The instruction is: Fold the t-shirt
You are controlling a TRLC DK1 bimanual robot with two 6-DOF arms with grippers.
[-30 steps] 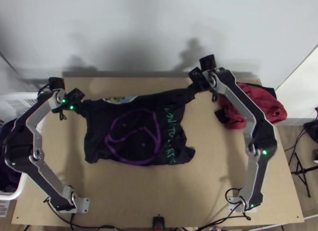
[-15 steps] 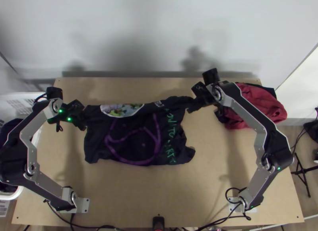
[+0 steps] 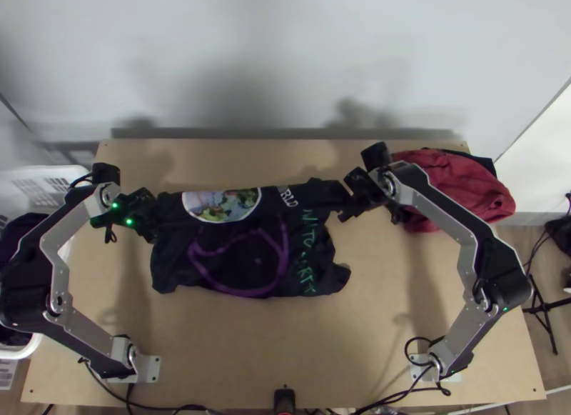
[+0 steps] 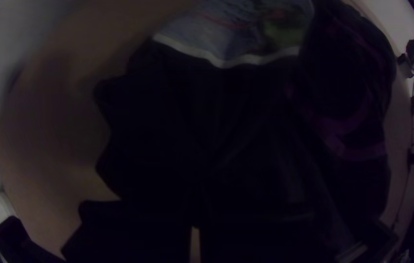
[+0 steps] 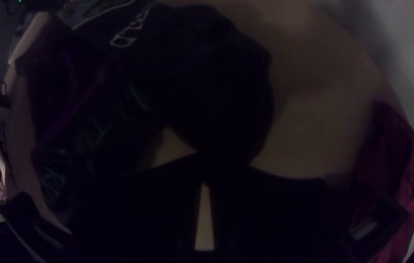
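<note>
Pale wood makes up the counter (image 3: 285, 351), with a small black device (image 3: 285, 399) and loose black cables (image 3: 107, 386) at its near edge. Just beyond, the silver and black arms stand on bases (image 3: 148, 368) near the two corners. Past the bases, around the middle of the counter, lies the dark T-shirt (image 3: 235, 283), its near part flat but wrinkled, with a purple line drawing and green lettering. Its far part carries a round colourful picture (image 3: 223, 205) with a pale rim and some pale letters beside it. At the shirt's far left corner the left claw (image 3: 152, 228) is closed on the dark cloth; at the far right corner the right claw (image 3: 347, 205) is closed too, gripping a bunched piece. Both wrist views show the fabric running to the fingertips, with a narrow slit between the fingers below it. Off the left side of the counter is a white basket (image 3: 43, 173) with dark clothes (image 3: 27, 226) in it, and off the right side a black stand (image 3: 546, 308) on the floor. Farther back, to the right of the right claw, sits a heap of red cloth (image 3: 467, 190) with some black cloth (image 3: 485, 163) along its far side. A plain light wall (image 3: 235, 51) rises behind it all.
</note>
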